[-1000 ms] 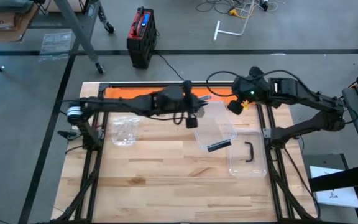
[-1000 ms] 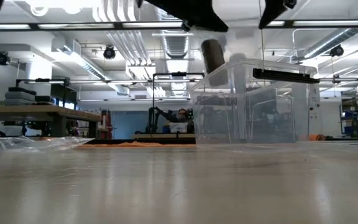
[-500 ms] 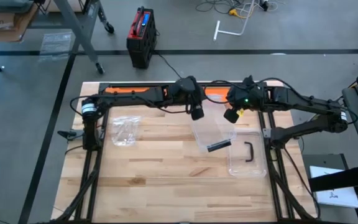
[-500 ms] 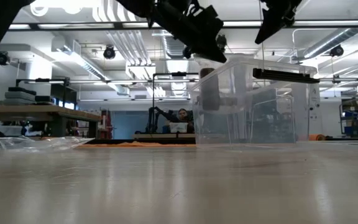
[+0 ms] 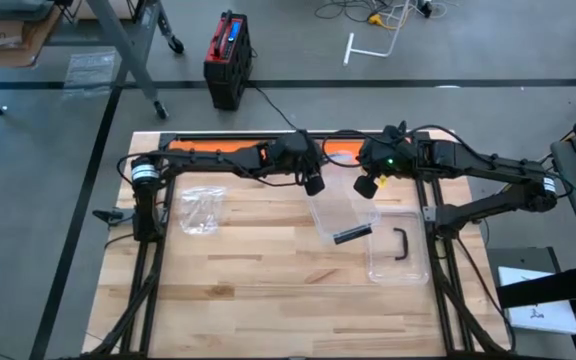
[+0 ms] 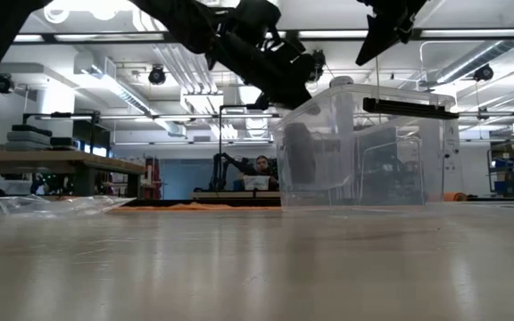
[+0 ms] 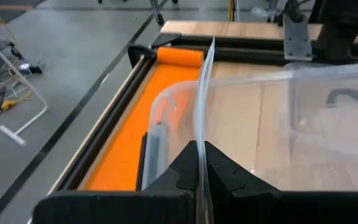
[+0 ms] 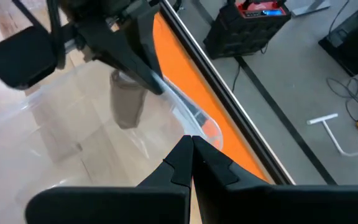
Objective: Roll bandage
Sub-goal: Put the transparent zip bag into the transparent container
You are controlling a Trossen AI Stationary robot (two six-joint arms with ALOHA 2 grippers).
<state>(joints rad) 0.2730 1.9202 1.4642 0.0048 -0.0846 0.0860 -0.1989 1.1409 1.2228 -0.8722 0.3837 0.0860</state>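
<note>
Clear plastic bin (image 5: 346, 212) under both closed pincers, bandage roll (image 8: 127, 99) inside

Clear plastic bin (image 5: 353, 215), orange mat (image 7: 135, 134), tan bandage roll (image 8: 127, 99), light wooden table (image 5: 258, 290)

Around your wooden counter (image 5: 268, 290) you have grey floor (image 5: 28, 200) marked with dark tape lines, a red-and-black case (image 5: 227, 58), and loose cables (image 5: 378, 14). Beyond, ceiling strip lights (image 6: 87, 37) and ducts (image 6: 186, 58) hang over a workbench (image 6: 52, 162).

Wooden table (image 5: 248, 290): clear bin (image 5: 346, 215), lid (image 5: 398, 247), plastic bag (image 5: 199, 210), orange mat (image 5: 208, 154).
</note>
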